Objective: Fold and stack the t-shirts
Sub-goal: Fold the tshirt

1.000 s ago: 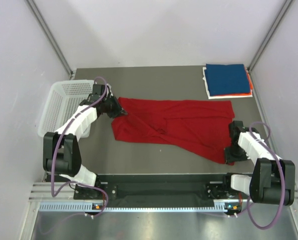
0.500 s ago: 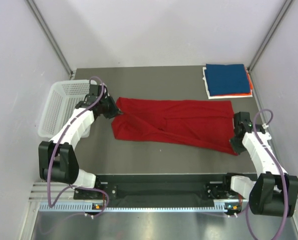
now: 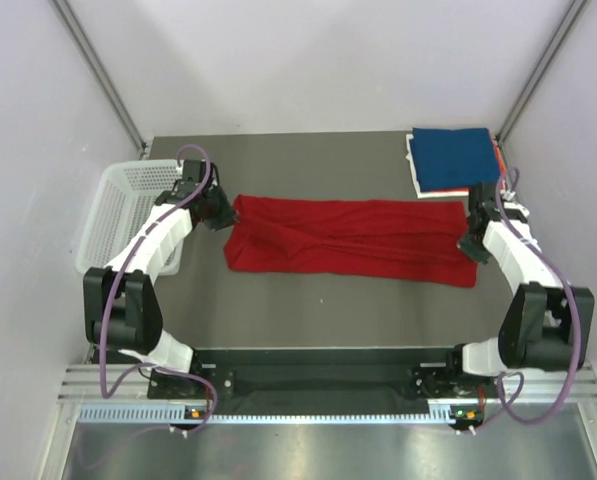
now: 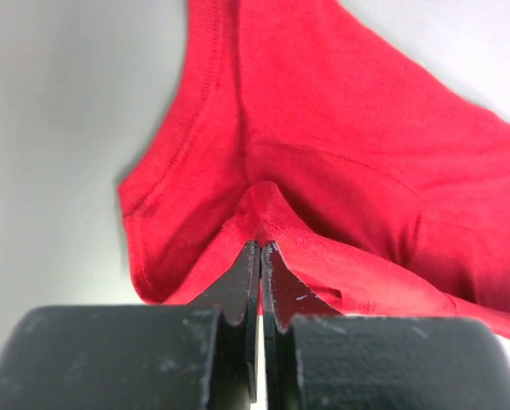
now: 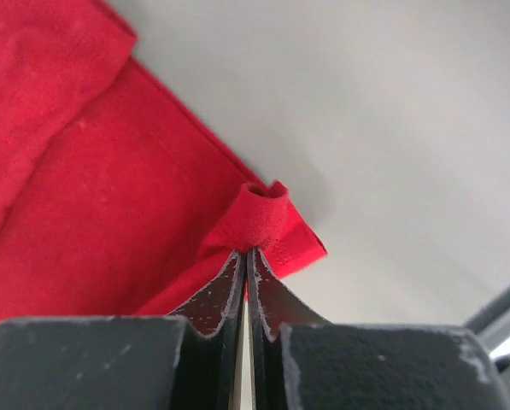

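The left hand (image 4: 260, 245) and right hand (image 5: 244, 250) each pinch a thin fold of the red shirt (image 3: 348, 238); uneven pulling could slip it free.

The large bright red cloth t-shirt (image 4: 323, 154) looks soft, matt, finely knitted. My black gripper fingers (image 5: 208, 299) are matt, lightly scuffed, probably plastic. The grey tabletop (image 5: 391, 102) is smooth and dull.
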`<state>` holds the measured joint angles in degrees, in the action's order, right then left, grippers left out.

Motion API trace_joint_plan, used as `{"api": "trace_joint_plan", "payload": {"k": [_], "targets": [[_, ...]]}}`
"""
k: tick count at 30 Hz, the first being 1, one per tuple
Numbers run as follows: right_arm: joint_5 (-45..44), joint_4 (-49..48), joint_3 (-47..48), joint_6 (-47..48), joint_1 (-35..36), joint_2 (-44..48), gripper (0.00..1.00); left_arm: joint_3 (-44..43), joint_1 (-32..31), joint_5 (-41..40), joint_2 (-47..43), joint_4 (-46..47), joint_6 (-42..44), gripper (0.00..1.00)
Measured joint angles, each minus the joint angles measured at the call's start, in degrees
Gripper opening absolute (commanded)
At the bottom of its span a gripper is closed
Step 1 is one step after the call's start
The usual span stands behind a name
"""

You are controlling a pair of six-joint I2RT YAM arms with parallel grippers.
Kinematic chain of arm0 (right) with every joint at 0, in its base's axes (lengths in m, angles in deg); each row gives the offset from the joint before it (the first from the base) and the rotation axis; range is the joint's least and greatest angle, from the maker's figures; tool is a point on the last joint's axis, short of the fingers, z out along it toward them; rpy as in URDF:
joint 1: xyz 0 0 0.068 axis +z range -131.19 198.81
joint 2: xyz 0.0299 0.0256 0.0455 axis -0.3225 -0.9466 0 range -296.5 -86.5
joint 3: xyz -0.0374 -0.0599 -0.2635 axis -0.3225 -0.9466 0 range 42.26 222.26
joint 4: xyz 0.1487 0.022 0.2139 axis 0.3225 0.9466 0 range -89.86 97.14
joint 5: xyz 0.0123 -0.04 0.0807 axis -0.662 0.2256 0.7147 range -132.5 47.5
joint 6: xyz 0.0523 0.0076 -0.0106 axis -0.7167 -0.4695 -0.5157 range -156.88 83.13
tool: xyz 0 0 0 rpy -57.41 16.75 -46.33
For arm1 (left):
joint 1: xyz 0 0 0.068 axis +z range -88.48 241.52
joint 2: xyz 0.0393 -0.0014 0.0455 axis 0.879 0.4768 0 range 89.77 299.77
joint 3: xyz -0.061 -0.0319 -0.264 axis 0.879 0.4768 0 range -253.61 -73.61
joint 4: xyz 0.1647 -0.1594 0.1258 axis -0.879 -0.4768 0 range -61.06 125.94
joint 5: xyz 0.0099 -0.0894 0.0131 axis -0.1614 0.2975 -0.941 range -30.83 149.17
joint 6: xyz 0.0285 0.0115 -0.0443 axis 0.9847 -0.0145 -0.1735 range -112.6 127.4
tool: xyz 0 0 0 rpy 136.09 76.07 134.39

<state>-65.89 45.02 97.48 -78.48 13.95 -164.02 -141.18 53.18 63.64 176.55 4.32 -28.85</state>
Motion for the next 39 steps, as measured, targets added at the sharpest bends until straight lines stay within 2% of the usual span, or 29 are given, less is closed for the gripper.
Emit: {"api": "trace_joint_plan", "payload": {"k": [9,20,28,39], "targets": [[4.2,-5.7,3.1,6.6,3.4,-12.2,0.00,-3.9,0.0,-5.4,4.7,-3.0,1.4,0.00],[1.9,-6.2,10.0,7.6,6.0,-16.9,0.00,-4.4,0.0,-8.4,7.6,-3.7,3.2,0.00],[0.9,-4.5,11.1,6.9,5.9,-21.8,0.00,-4.7,0.0,-8.3,10.0,-3.6,3.4,0.00],[0.7,-3.6,14.2,6.4,5.8,-24.0,0.00,-7.5,0.0,-8.1,12.5,-3.4,3.8,0.00]]}}
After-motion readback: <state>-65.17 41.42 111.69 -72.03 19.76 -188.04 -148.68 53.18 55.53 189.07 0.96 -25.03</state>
